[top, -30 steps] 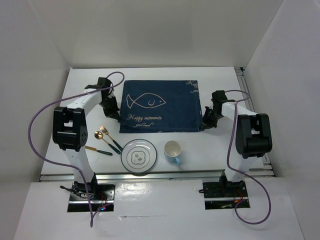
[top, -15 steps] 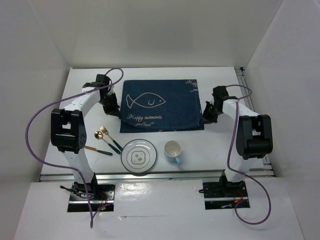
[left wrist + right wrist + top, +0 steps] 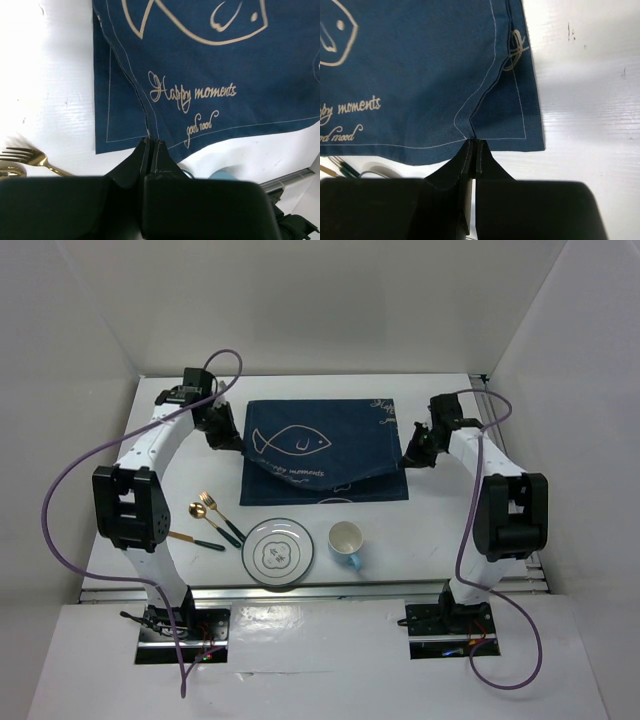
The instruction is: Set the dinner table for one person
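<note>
Since a second ago the placemat (image 3: 320, 440) has had its near corners hauled up and back, with the left pincer (image 3: 151, 142) and right pincer (image 3: 473, 144) each pinching one. Nearest, the plate (image 3: 277, 552), cup (image 3: 347, 542) and cutlery (image 3: 222, 523) sit unset. The desk (image 3: 440, 530) beneath looks roomy left and right.
</note>
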{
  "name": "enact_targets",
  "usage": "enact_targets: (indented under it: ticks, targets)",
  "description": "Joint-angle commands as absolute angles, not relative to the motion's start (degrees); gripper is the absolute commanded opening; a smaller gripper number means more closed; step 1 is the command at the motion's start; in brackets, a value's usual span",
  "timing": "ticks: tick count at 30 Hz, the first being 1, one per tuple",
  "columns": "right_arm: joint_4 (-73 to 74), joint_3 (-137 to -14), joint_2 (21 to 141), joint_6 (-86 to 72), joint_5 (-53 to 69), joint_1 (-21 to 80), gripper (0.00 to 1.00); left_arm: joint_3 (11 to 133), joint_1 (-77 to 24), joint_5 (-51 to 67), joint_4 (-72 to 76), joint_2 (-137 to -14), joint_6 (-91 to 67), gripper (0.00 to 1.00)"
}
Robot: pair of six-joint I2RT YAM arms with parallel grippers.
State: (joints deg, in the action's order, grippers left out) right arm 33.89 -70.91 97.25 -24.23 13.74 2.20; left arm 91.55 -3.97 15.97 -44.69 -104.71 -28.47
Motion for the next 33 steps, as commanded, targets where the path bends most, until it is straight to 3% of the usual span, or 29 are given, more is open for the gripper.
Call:
enact_targets:
  ticks: [1, 11, 20, 21, 22, 25, 26, 31, 32, 33]
  targets:
    - [35.4, -75.6, 93.3, -24.9, 12.6, 1.9, 0.0, 95.6, -4.2, 17.6, -46.3, -102.4, -27.2, 0.0]
    - [36.6, -76.4, 88.2, -25.4, 7.8, 1.9, 0.0, 98.6, -4.2, 19.2, -48.2, -98.0, -27.2, 0.0]
    - [35.2, -64.2, 86.9, -25.4, 5.6, 1.9, 0.0, 78.1, -4.2, 19.7, -43.4, -94.3, -27.7, 0.0]
    - [35.2, -62.5, 87.9, -25.4, 5.6, 1.9, 0.05, 76.5, -4.2, 18.9, -43.4, -95.1, -27.7, 0.28]
    - [35.2, -61.9, 88.5, -25.4, 6.1, 1.9, 0.33, 76.5, -4.2, 18.9, -43.4, -97.4, -27.7, 0.37]
    - [35.2, -60.7, 89.6, -25.4, 6.2, 1.9, 0.6, 78.3, -4.2, 17.4, -45.3, -101.6, -27.7, 0.61]
    - [35.2, -60.7, 90.2, -25.4, 6.2, 1.9, 0.62, 79.1, -4.2, 16.6, -45.4, -101.6, -27.2, 0.63]
    - [34.7, -65.2, 90.2, -25.9, 5.6, 1.9, 0.57, 86.8, -4.2, 13.2, -47.4, -102.2, -26.6, 0.65]
    - [34.1, -65.9, 90.8, -25.9, 7.5, 1.9, 0.52, 87.6, -4.7, 13.2, -47.4, -102.8, -26.1, 0.62]
    - [34.1, -66.5, 92.3, -25.3, 8.4, 1.9, 0.44, 88.1, -4.7, 13.2, -47.4, -102.8, -26.1, 0.47]
